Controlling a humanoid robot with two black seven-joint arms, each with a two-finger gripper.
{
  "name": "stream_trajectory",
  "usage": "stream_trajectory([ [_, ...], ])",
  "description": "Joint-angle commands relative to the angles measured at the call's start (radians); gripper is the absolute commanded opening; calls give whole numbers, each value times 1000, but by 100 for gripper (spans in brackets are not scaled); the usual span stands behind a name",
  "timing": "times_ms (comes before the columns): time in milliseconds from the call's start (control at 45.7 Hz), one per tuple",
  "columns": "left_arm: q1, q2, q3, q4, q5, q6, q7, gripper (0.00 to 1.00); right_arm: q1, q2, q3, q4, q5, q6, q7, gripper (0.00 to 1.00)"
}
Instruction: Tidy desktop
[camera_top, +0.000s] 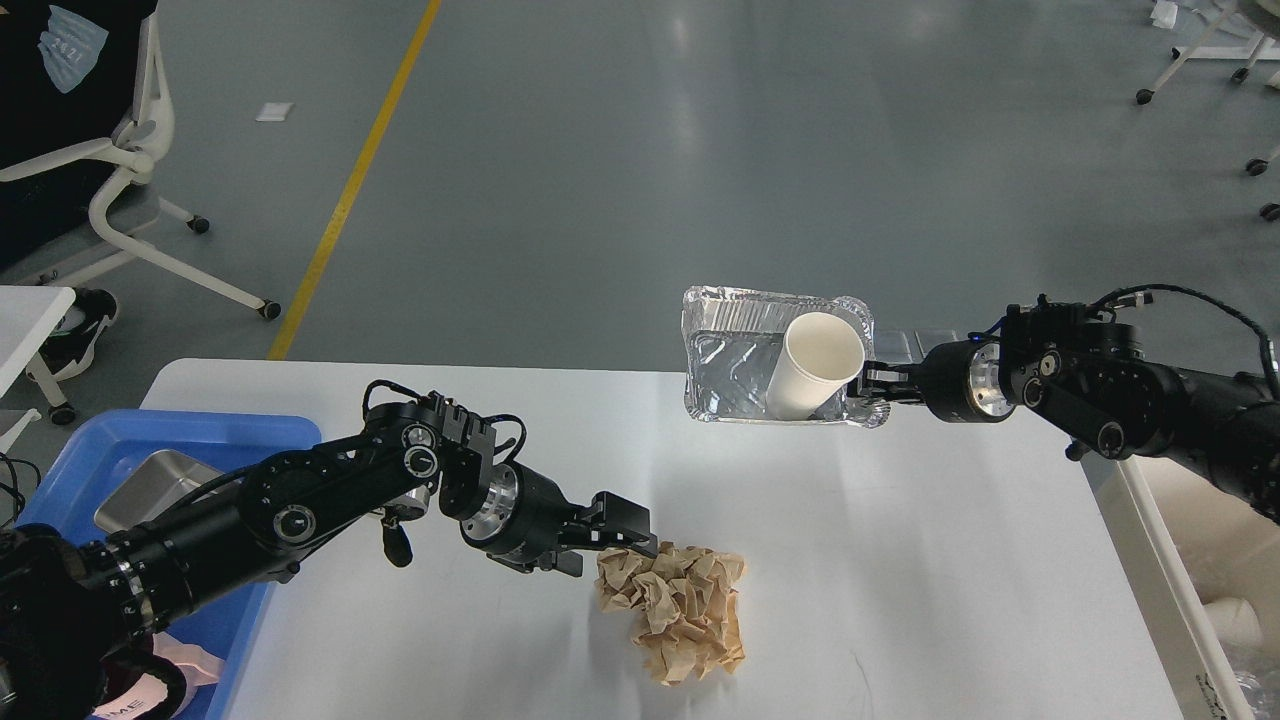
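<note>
Crumpled brown paper wad (675, 610): light, soft; left tool (625, 535) open at its ten-o'clock edge.
Right tool (868, 388) grips flimsy foil tray (725, 365) rim at three o'clock, above white counter (900, 560).

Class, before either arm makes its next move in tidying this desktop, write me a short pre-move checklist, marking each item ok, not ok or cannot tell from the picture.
1. Right gripper closed on the foil tray rim: ok.
2. Paper cup sits inside the foil tray: ok, though it leans and may tip.
3. Foil tray supported by the desktop: cannot tell; it sits at or beyond the far edge.
4. Left gripper at the crumpled brown paper: ok, touching its upper left edge.
5. Left gripper has a firm hold on the paper: cannot tell.
6. Blue tray within the left arm's side: ok.
</note>
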Motion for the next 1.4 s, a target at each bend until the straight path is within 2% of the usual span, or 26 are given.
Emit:
stream_trajectory([
  [0, 20, -21, 7, 13, 2, 1, 3, 98, -3, -1, 0, 0, 0, -1, 0, 0],
  [66, 23, -27, 30, 31, 2, 2, 2, 98, -5, -1, 0, 0, 0, -1, 0, 0],
  [153, 21, -59, 38, 83, 5, -7, 2, 92, -6, -1, 0, 0, 0, -3, 0, 0],
  [197, 17, -68, 43, 106, 17, -15, 2, 76, -6, -2, 0, 0, 0, -3, 0, 0],
  [241, 14, -71, 49, 106, 26, -16, 3, 54, -8, -4, -2, 0, 0, -3, 0, 0],
  [285, 11, -73, 54, 108, 34, -16, 11, 40, -6, -7, 0, 0, 0, -3, 0, 0],
  [307, 15, -76, 55, 108, 35, 5, 11, 30, -6, -7, 0, 0, 0, -3, 2, 0],
  [416, 17, -116, 57, 134, 38, 96, 19, 30, -6, -7, 0, 0, 0, -3, 2, 0],
  [460, 15, -119, 57, 143, 38, 91, 20, 30, -8, -7, 0, 1, 0, -3, 2, 0],
  [525, 14, -119, 55, 146, 35, 59, 11, 15, -8, -7, 0, 3, 0, -3, 0, 0],
  [591, 14, -127, 55, 146, 37, 39, 10, 14, -6, -8, 0, 5, 0, -3, 0, 0],
  [810, 7, -125, 55, 146, 37, 27, 17, 0, -6, -16, 0, 8, 0, -3, 0, 0],
  [1226, -17, -117, 46, 142, 32, 25, 20, 0, -8, -16, 0, 6, 0, -3, 2, 0],
  [1379, -35, -75, 18, 129, 14, -7, 16, 0, -8, -27, 0, 6, 0, -3, 0, 0],
])
